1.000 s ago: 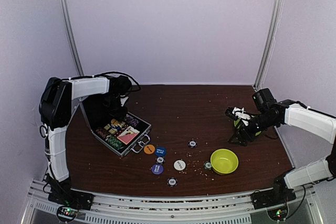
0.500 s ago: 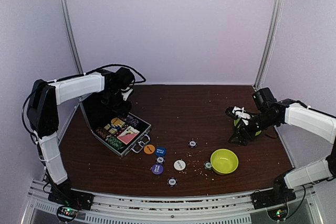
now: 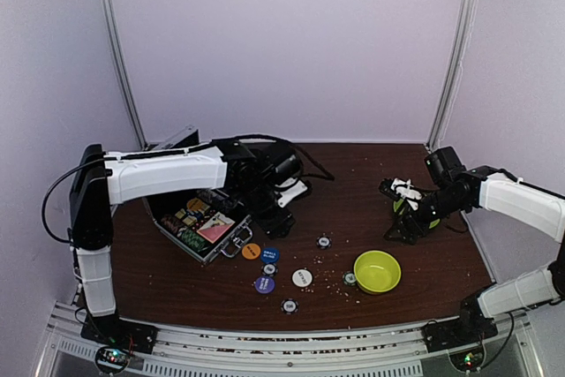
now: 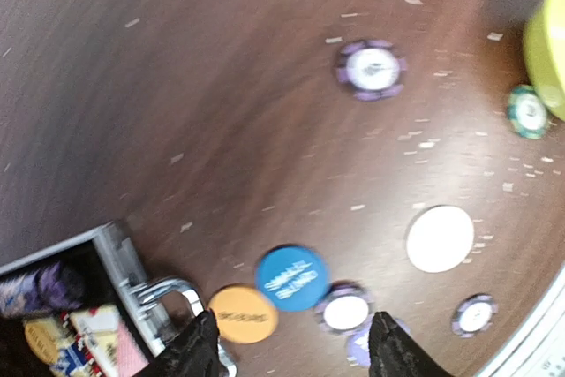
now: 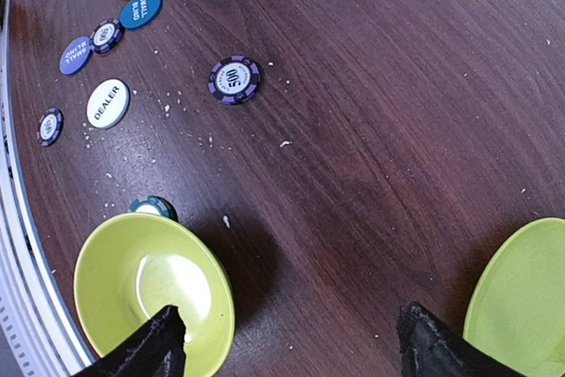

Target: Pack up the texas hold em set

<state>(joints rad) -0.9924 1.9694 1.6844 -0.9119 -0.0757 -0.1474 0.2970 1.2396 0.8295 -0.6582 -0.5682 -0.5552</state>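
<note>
Fingers on my left gripper (image 4: 292,342) stand apart with nothing between them, hovering above the orange button (image 4: 242,314) and blue button (image 4: 291,277). Both buttons lie just off the case (image 3: 199,222), which sits open toward the left edge of the table (image 3: 353,174). My right gripper (image 5: 290,337) gapes wide and empty between the green bowl (image 5: 106,253) and green plate (image 5: 521,297), near the right edge. Loose chips (image 3: 290,305) lie scattered toward the near edge.

Case (image 3: 201,225) sits left on table (image 3: 353,174), cards and chips inside. Button cluster (image 3: 270,255) lies just off its handle, front-right, with the DEALER button (image 3: 302,277) at the cluster's right edge. 500 chip (image 3: 324,241) is behind that, apart. Front chip (image 3: 290,305) is nearest the front edge. Bowl (image 3: 377,271) is right of centre, edge chip (image 3: 350,279) against its left side. Plate (image 5: 521,297) is behind the bowl, further right.
</note>
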